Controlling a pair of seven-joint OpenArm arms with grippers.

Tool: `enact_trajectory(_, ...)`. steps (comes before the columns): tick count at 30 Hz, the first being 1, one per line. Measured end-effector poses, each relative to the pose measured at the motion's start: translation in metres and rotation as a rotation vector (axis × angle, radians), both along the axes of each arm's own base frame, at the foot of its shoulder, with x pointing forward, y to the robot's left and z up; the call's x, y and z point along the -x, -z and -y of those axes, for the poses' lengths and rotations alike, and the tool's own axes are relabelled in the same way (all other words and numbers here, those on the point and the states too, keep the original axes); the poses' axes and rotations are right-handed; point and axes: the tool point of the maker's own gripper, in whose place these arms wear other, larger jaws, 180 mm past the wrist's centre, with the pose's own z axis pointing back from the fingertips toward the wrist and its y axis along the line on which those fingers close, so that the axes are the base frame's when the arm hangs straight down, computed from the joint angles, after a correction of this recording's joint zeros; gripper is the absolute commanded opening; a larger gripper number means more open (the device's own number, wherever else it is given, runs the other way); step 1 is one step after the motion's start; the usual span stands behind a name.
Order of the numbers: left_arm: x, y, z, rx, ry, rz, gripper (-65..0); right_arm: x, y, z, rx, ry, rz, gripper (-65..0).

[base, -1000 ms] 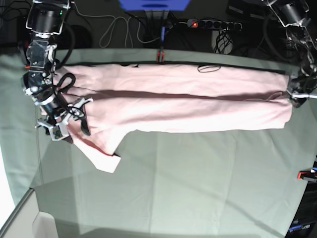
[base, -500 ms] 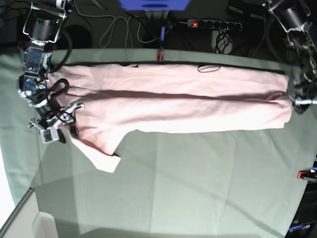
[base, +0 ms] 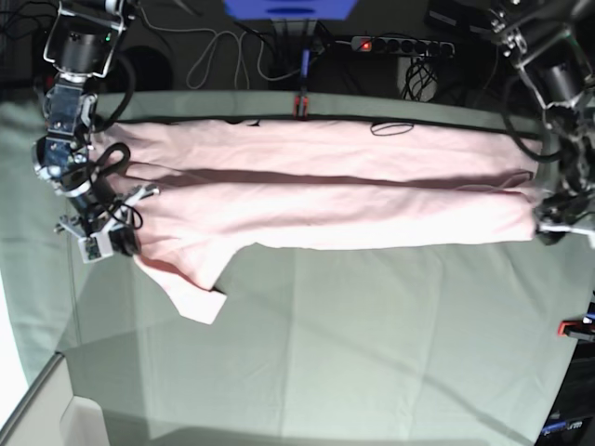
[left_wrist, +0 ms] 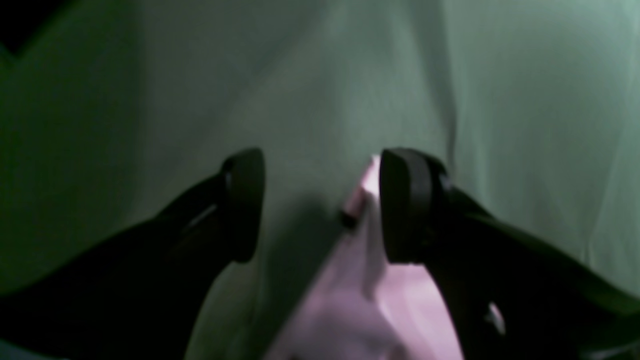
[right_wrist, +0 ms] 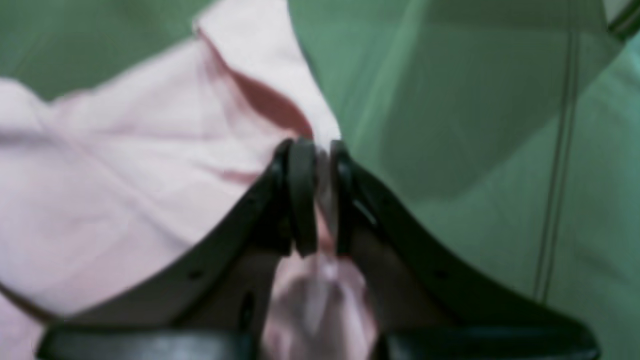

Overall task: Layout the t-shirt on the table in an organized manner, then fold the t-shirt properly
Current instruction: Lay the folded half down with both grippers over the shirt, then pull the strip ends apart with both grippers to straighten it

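The shirt (base: 325, 195) lies stretched along the far edge of the surface (base: 372, 344), right hand (right_wrist: 320, 195) clamped on its one end, left hand (left_wrist: 320, 205) parted over the other, near half bare.

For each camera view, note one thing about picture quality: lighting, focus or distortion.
Base view: evenly lit and fairly sharp, though the table's edges bow like a wide-angle lens. Left wrist view: dim and soft, the left gripper a dark silhouette. Right wrist view: brighter but blurred, the t-shirt smeared around the right gripper.
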Motion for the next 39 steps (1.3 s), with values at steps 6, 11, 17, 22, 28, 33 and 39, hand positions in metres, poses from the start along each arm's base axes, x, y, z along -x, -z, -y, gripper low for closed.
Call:
enact_trajectory(6,-0.012,0.005,0.004,0.036,-0.009,0.002,-29.3,0.0,0.0,0.0,-0.002,0.001,0.002,-60.6)
enact_trajectory(11,-0.007,0.022,0.013,0.076,-0.014,-0.033,-29.3,0.0,0.0,0.0,-0.002,0.001,0.003,-60.6)
enact_trajectory(17,-0.014,0.022,0.014,0.089,-0.022,-0.024,-29.7,0.0,0.0,0.0,-0.002,0.001,0.002,-60.6)
enact_trajectory(22,-0.017,0.023,0.019,0.062,0.028,-0.047,-34.0,0.0,0.0,0.0,-0.002,0.001,0.002,-60.6)
enact_trajectory(28,-0.026,0.027,0.041,0.04,0.121,-0.073,-51.9,0.0,0.0,0.0,-0.002,0.0,0.002,-60.6)
enact_trajectory(33,-0.024,0.028,0.041,0.046,0.122,-0.081,-64.7,0.0,0.0,0.0,-0.001,0.0,0.001,-60.6)
enact_trajectory(39,-0.029,0.009,0.039,0.002,0.148,-0.053,-65.0,0.0,-0.001,0.001,0.001,0.002,0.003,-60.6)
